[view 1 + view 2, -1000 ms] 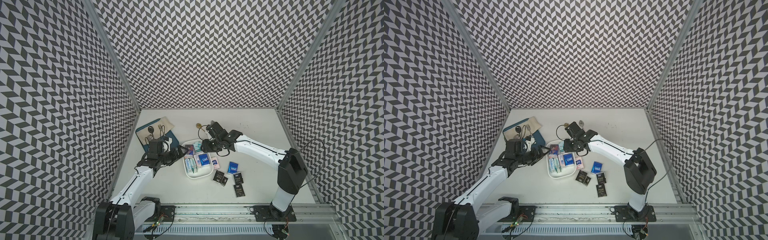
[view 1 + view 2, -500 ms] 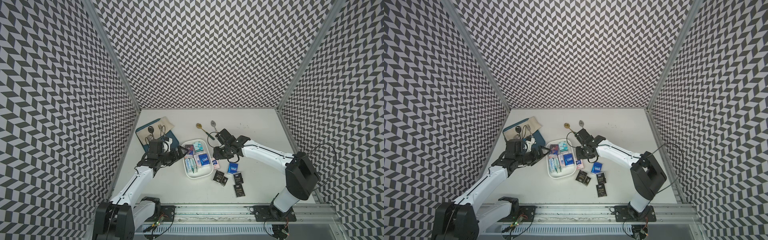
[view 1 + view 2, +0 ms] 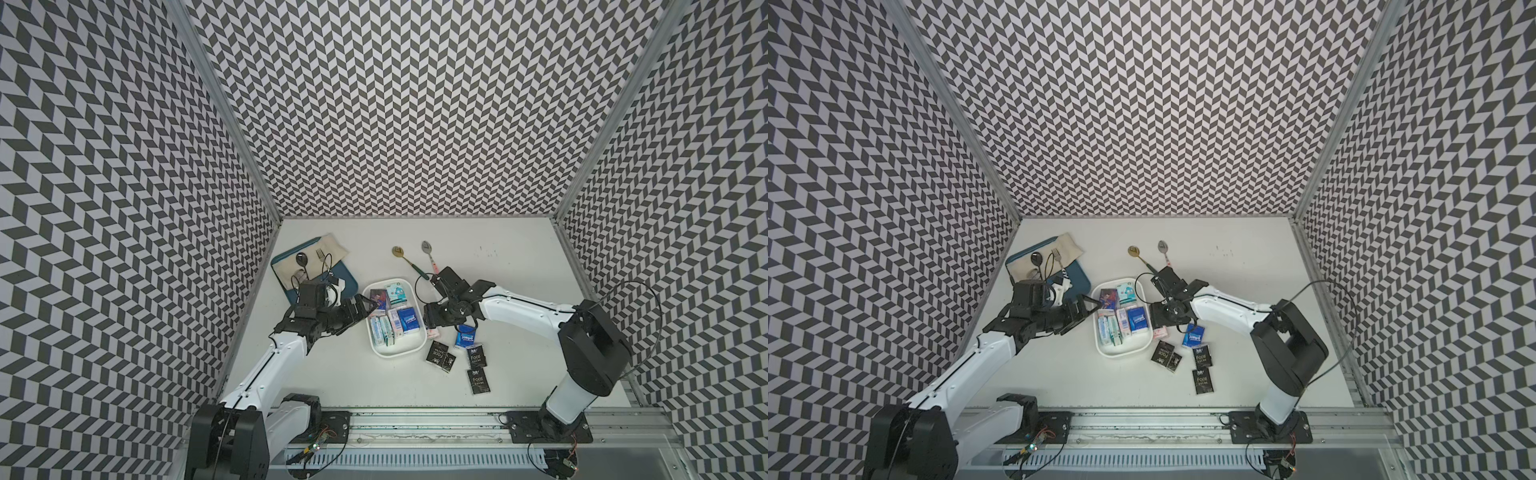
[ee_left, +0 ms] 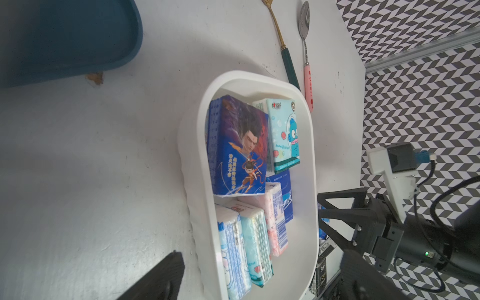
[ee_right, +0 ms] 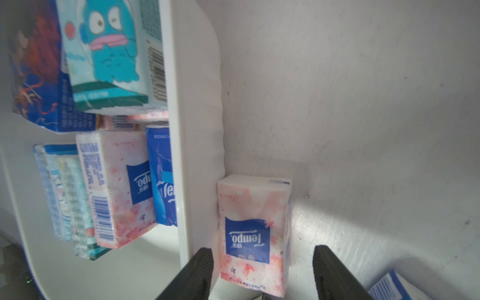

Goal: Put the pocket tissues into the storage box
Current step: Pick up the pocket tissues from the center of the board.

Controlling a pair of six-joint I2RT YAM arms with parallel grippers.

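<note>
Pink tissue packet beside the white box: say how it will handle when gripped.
The pink packet likely squashes: its wrapper looks soft. Probably light, being small. Lying flat beside the white box, it shouldn't tip, though its plastic film may slip in the right end effector.

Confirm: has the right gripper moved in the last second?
Yes. The right gripper came off the far end of the storage box toward the near rail, and now hovers just above the pink packet beside the box, jaws open.

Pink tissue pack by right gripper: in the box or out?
Out: pink pack lies on the table beside the box, just below the open right gripper.
</note>
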